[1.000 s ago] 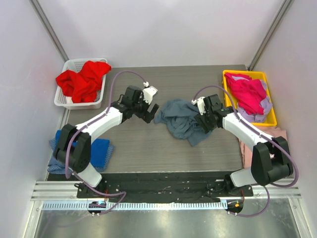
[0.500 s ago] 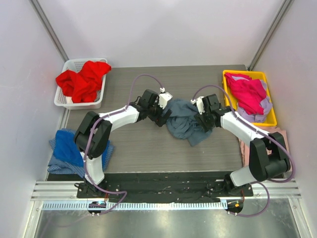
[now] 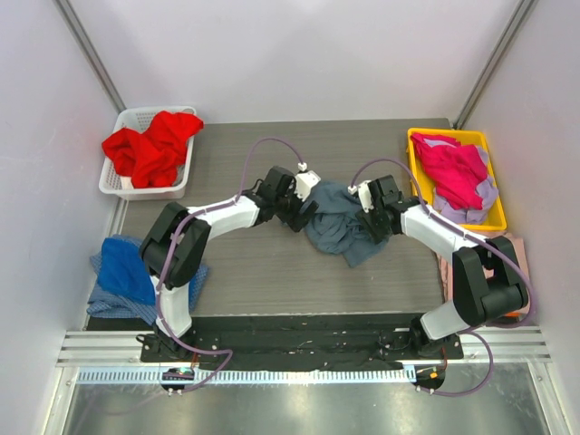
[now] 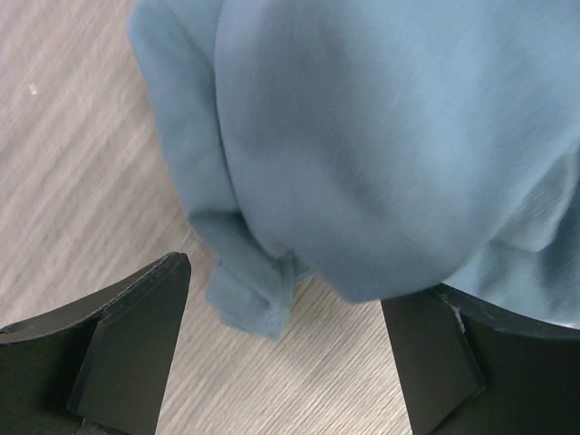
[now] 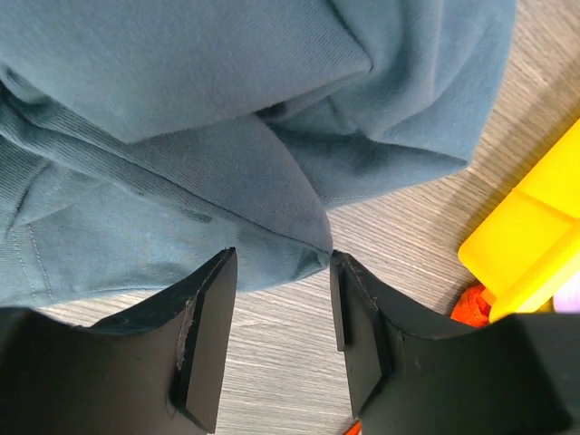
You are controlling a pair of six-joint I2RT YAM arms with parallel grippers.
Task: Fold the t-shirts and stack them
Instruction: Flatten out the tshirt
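Crumpled slate blue-grey t-shirt [image 3: 335, 222] sits mid-table btwn both grippers, each equally near. L gripper [image 3: 304, 218] is at its left edge, jaws spread wide round a fold; R gripper [image 3: 370, 228] is at its right edge, jaws narrower, straddling a fold, not pinching. White basket [image 3: 113, 186] back-left holds red shirt [image 3: 149, 145]; yellow tray [image 3: 449, 134] back-right holds magenta shirt [image 3: 453, 168].

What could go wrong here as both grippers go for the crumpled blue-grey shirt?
The left gripper straddles a bunched fold of the blue-grey t-shirt; it may pinch several layers, keeping the shirt balled up.
Only a thin cloth corner sits inside the right gripper; it could slip free.
The yellow bin lies close by; pulling outward might bump it.
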